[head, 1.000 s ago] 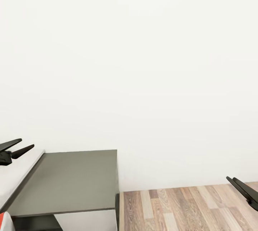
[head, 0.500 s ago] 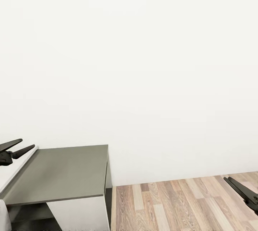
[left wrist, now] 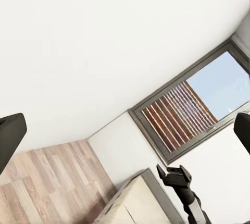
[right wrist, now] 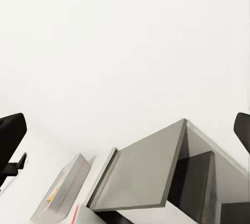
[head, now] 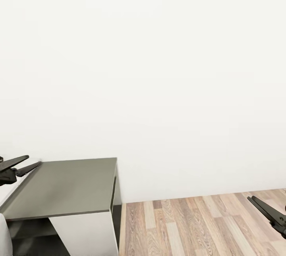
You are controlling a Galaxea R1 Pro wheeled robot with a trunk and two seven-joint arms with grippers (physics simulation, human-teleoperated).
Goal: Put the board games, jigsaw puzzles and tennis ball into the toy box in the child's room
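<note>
White wall and wood-plank floor (head: 190,224) are faced, both jaws spread empty on left gripper (head: 28,164) and right gripper (head: 258,204), toy box (right wrist: 60,190) glimpsed beside dark side desk (head: 63,184); clipping the desk while turning is risked.

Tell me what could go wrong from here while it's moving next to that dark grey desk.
The left hand hangs open at the edge of the dark grey side desk, so a further turn of the base might clip it. The head view faces mostly white wall and wood floor, with no toys in it, so the robot may be heading off course. The right hand sits low and open.
</note>
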